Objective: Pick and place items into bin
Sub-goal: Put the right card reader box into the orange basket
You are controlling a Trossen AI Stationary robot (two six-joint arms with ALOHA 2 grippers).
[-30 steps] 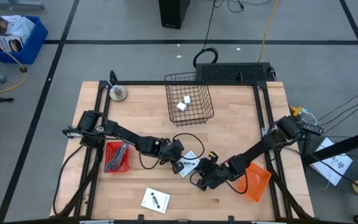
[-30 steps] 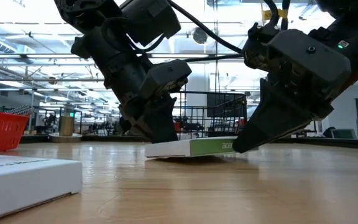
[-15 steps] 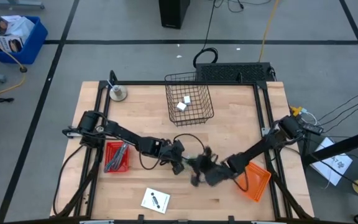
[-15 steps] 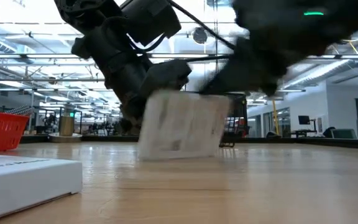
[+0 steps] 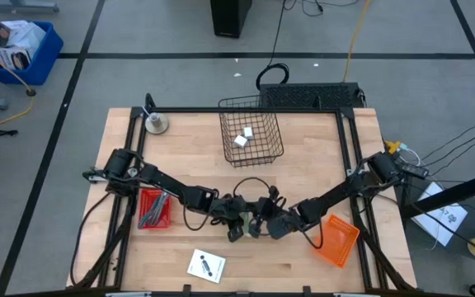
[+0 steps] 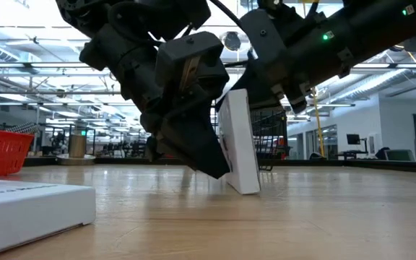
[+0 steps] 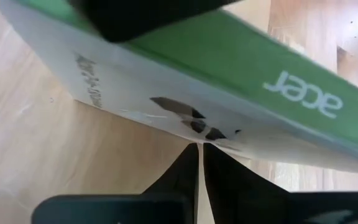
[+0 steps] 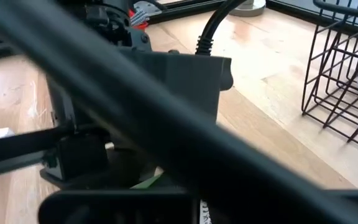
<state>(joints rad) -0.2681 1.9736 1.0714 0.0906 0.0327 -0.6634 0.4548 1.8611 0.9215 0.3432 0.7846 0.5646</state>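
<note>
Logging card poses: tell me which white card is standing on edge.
The white card between the two arms, upright on its edge mid-table. The other white card lies flat near the front edge.

Dark arm [image 8: 160, 81] close-up, wire basket [image 8: 344, 81] behind

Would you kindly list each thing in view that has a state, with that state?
White box with green edge: standing on edge on the table, both pincers against it.
Left pincer: fingers nearly together, at the box's edge.
Right pincer: shut, leaning on the box.
Wire basket: upright, two small white blocks inside.
Red tray: holds grey tools.
Orange tray: looks empty.
White card: lying flat.
</note>
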